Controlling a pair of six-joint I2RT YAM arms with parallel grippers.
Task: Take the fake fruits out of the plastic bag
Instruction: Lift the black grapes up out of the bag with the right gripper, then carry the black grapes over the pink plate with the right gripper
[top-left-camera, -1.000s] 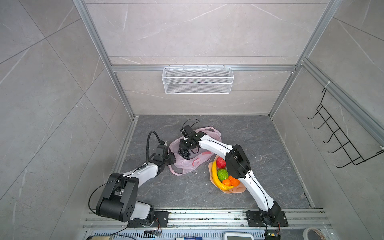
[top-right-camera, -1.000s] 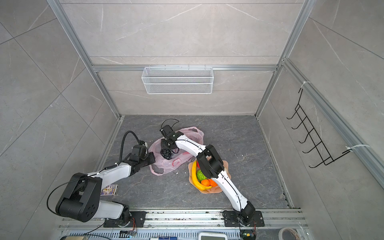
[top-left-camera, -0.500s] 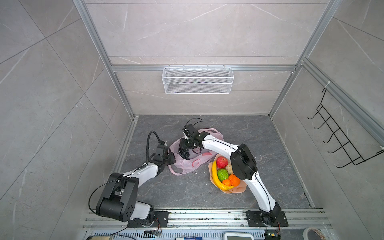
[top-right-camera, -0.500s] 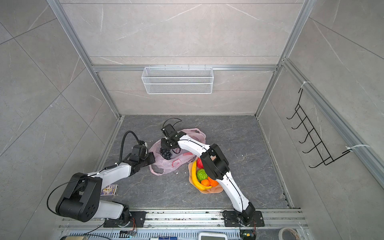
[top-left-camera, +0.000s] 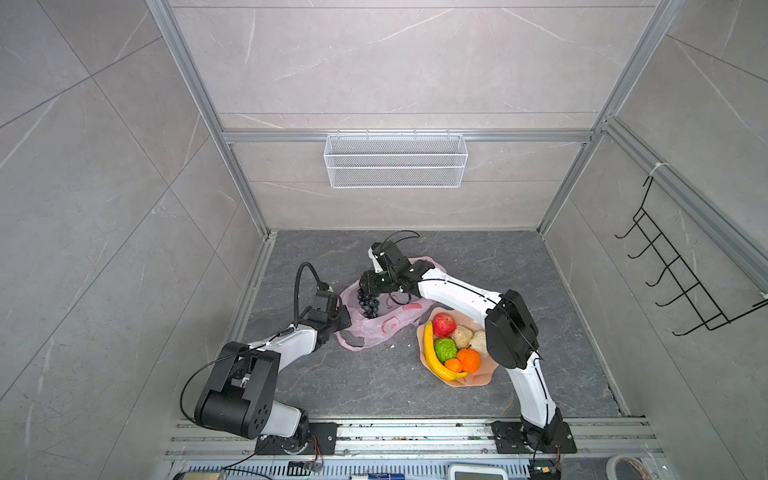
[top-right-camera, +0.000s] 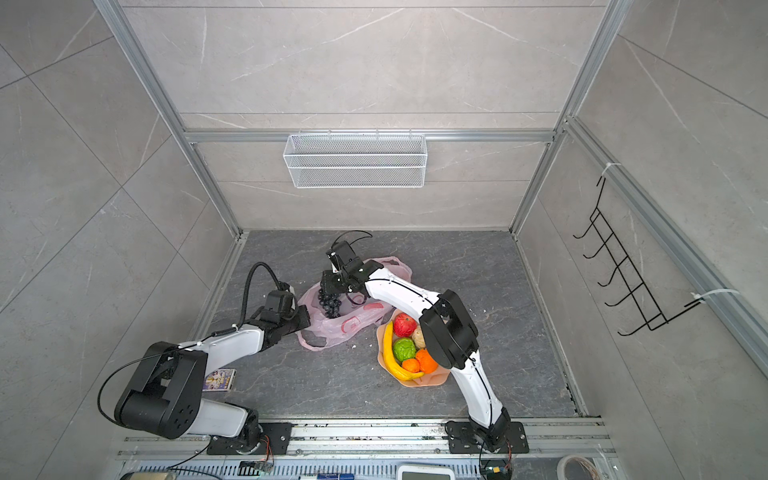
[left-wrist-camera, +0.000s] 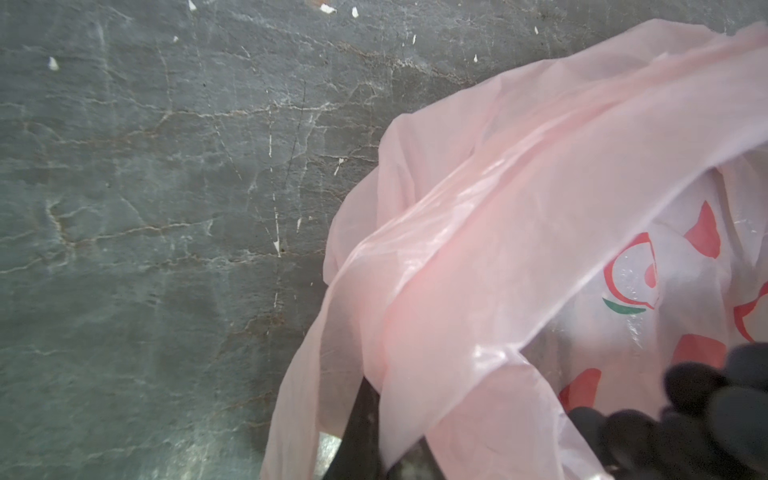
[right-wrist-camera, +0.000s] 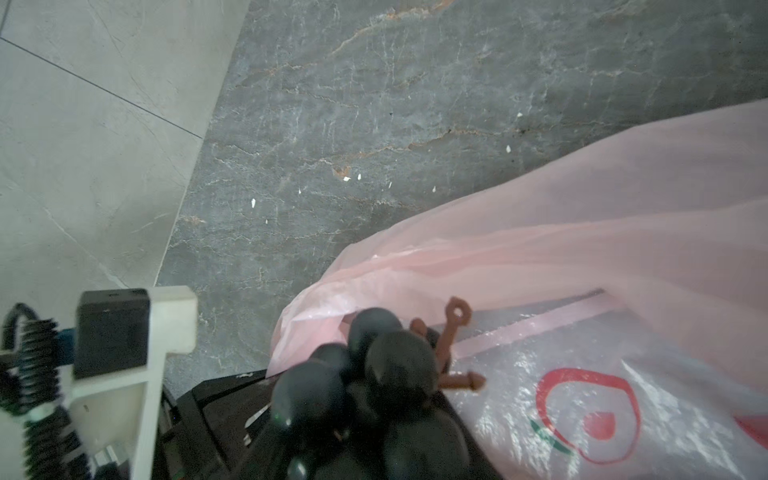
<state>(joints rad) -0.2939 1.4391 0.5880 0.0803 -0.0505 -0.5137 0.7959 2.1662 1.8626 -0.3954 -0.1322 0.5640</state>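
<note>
Bag (top-left-camera: 386, 322), pink and crumpled, sits on the dark worktop (top-left-camera: 374, 382) a bit left of centre in both top views. Left hand (top-left-camera: 341, 318) is at the bag's 9 o'clock edge, clenched on the film. In the left wrist view, pink film drapes over its fingers (left-wrist-camera: 361, 432).

Right hand (top-left-camera: 369, 288) is over the bag's 10 o'clock end, grasping the grapes (top-left-camera: 368, 302). The bunch hangs below it at the bag mouth; can't tell if it is clear of the film. The right wrist view shows the grapes close up, brown stem sticking out, bag rim just behind.

Plate (top-left-camera: 482, 378) is at the bag's 4 o'clock, just beside it. On the plate:
- banana (top-left-camera: 432, 353) along the 9 o'clock rim
- apple (top-left-camera: 444, 324) at 12
- green ball (top-left-camera: 445, 348) in the centre
- oranges (top-left-camera: 468, 359) toward 5
- beige lumps (top-left-camera: 462, 336) at 2, partly hidden by the right arm
</note>
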